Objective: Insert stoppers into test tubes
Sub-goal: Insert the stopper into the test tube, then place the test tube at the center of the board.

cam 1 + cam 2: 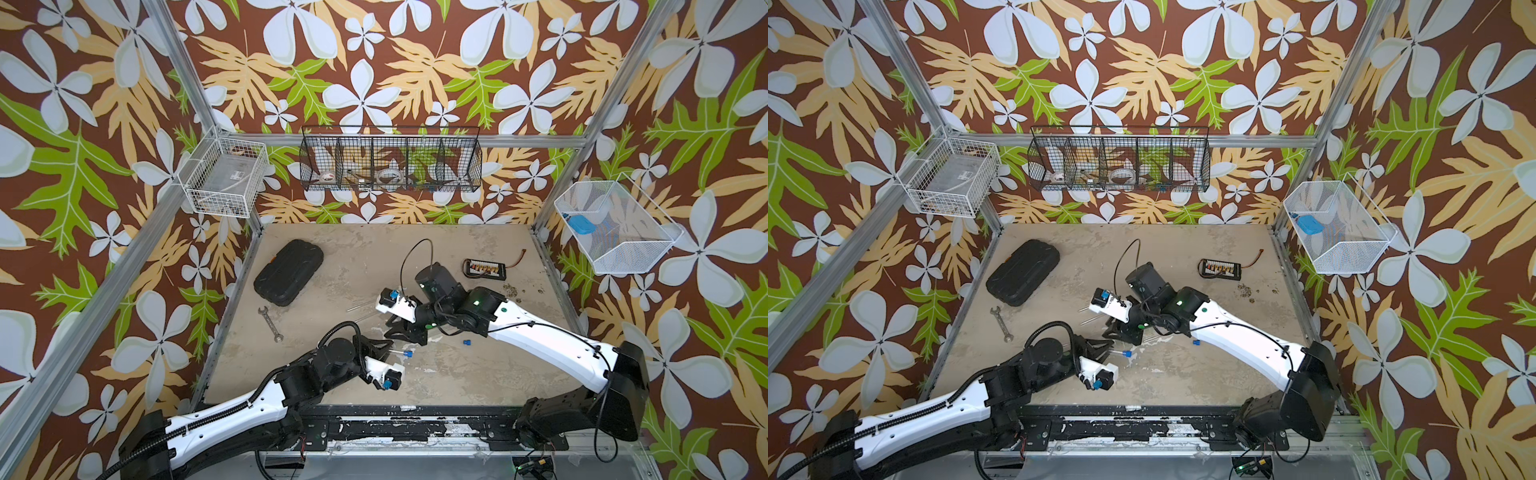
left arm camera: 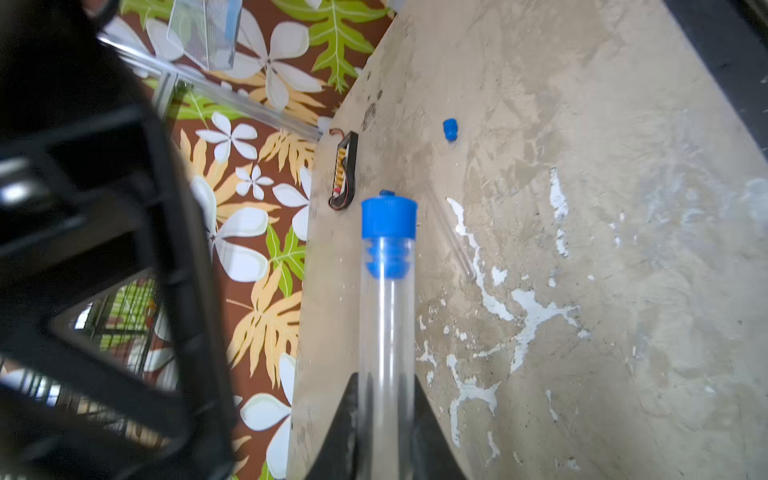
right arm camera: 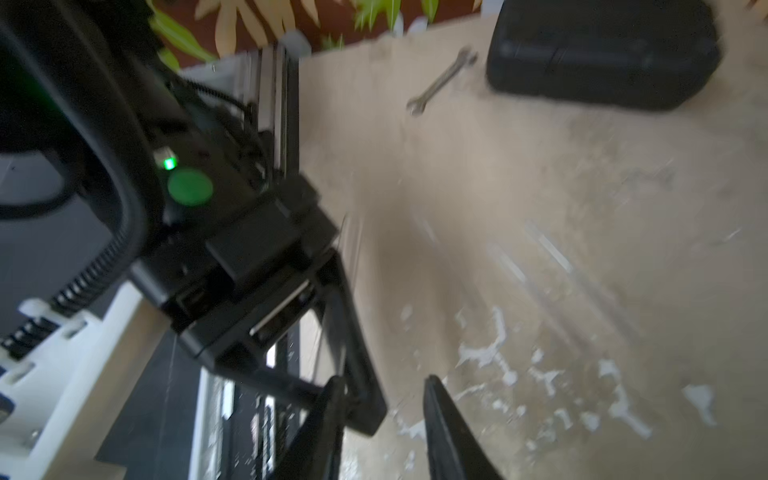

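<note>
**A:** How is the test tube seen?

**B:** A thin, clear test tube is clamped between the fingers of the left gripper, near the front middle of the tabletop. A bright blue stopper is seated in its mouth. The ribbed plug is visible through the wall, and the wider cap is outside.

**A:** And the other pieces?

**B:** A loose stopper is seen on the tabletop beside the right arm. A second tube lies flat just beside the capped end. Further tubes are made out nearer the middle. The right gripper is seen with its fingers parted, and nothing is gripped between them.

**A:** What is held in the containers?

**B:** In the black wire basket on the back wall, a tape roll and a pale ring are seen; the smaller items cannot be told. A pale flat box is held in the white wire basket. A flat blue object lies in the white mesh basket. A closed black case rests on the tabletop.
</note>
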You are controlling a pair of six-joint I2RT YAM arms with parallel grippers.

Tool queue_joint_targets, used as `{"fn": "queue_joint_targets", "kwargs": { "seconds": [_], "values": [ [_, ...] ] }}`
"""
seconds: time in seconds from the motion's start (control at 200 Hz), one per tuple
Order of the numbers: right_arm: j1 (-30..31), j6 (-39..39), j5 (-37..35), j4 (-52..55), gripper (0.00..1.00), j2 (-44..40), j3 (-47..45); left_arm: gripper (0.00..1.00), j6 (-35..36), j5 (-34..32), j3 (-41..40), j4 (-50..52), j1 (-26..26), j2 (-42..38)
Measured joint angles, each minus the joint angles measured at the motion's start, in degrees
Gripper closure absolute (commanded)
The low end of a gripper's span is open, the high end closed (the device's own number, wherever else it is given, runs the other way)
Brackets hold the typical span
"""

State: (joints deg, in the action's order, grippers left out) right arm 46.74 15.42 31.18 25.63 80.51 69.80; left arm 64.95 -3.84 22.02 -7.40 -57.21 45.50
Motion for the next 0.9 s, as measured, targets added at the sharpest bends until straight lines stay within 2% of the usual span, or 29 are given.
{"fn": "queue_joint_targets", "kwargs": {
  "seconds": [0.225,0.36,0.44,0.571,0.661,0.896],
  "values": [
    [-10.34,-2.54,-0.98,-6.38,0.53,-9.42,-7.58,1.00,0.70,-0.85,0.90,0.33,0.07,1.51],
    [-15.89,-8.50,-3.61,-10.16,0.52,-12.09,-12.26,1.00,-1.88,-1.25,2.80,1.20,0.61,3.85],
    [-18.67,-12.74,-6.67,-12.22,0.53,-13.20,-14.51,1.00,-5.18,0.50,5.73,3.58,3.52,6.38],
    [-19.47,-16.59,-9.92,-14.60,0.53,-15.17,-17.25,1.00,-12.41,5.16,9.62,6.82,9.77,10.58],
    [-19.63,-18.21,-11.72,-15.85,0.53,-16.39,-18.56,1.00,-16.63,8.92,10.88,9.25,12.13,13.40],
    [-19.69,-19.67,-13.38,-17.44,0.53,-18.29,-21.16,1.00,-22.95,17.66,16.37,14.29,19.89,21.09]
  ]
}}
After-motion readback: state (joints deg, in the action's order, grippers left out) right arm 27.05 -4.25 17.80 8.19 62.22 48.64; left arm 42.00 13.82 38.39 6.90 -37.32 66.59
